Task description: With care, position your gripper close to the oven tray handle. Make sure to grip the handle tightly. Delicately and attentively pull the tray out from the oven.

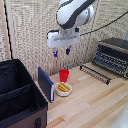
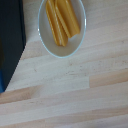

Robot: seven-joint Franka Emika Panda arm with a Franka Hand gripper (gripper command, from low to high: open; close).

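My gripper (image 1: 61, 52) hangs high above the wooden table, open, its blue-tipped fingers (image 1: 55, 53) apart with nothing between them. The dark oven (image 1: 115, 47) stands at the exterior view's right. From its front the wire tray (image 1: 100, 69) reaches out low over the table. The oven tray handle (image 1: 94, 74) is the long thin dark bar along that front edge. The gripper is well to the exterior view's left of the handle and far above it, roughly over the white dish. The wrist view shows neither the fingers nor the oven.
A red cup (image 1: 64, 75) stands behind the spot under the gripper, with a white dish of yellow food (image 1: 63, 89) (image 2: 62, 25) in front of it. A blue flat box (image 1: 46, 84) stands upright beside the dish. A large black fabric bin (image 1: 17, 95) fills the exterior view's lower left.
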